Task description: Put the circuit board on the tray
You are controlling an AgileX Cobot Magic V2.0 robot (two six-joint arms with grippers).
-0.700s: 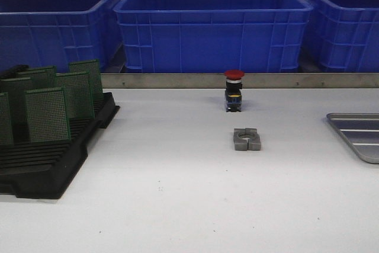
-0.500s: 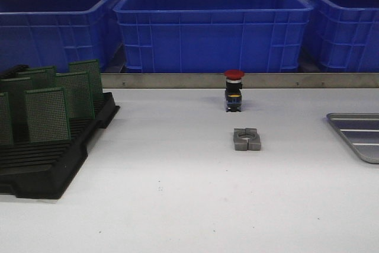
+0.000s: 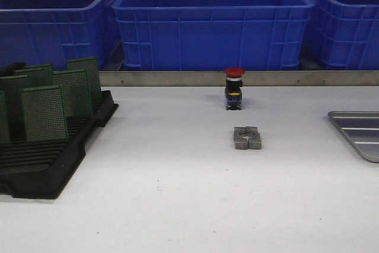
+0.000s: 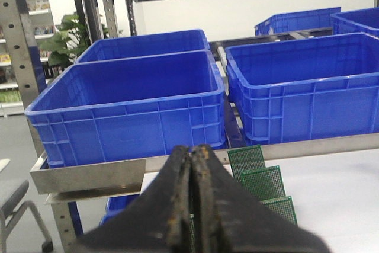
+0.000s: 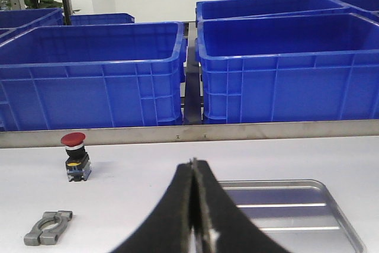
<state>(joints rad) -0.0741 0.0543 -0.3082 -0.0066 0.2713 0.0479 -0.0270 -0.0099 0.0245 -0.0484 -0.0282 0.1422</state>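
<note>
1. Left gripper (image 4: 192, 164): clenched, dark fingers pressed together, nothing between them; seen only in the left wrist view, raised above the near-left part of the table.
2. Right gripper (image 5: 193, 173): likewise clamped on nothing, black fingers meeting in a thin seam; seen only in the right wrist view, held level well above table height, short of the tray (image 5: 331, 202) on its near side.
3. Circuit boards (image 3: 45, 112): several green perforated ones, upright in the slots of a black slotted rack (image 3: 47, 167) at the left edge of the table (image 3: 177, 194). Three of them also visible in the left wrist view beyond the closed fingers.
4. Tray: flat silver-grey metal, raised rim, rounded corners, pale ridges on its floor; at the right edge of the table, cut off by the frame in the front view, well apart from the rack. No board on it.
5. Between rack and tray, near the table's middle: a red-capped push-button switch (image 3: 234, 89) standing upright, and just in front of it a grey metal clamp (image 3: 247, 138) lying flat, the two apart.
6. Behind the table, past a metal rail: blue plastic crates (image 3: 210, 25) in a row.
</note>
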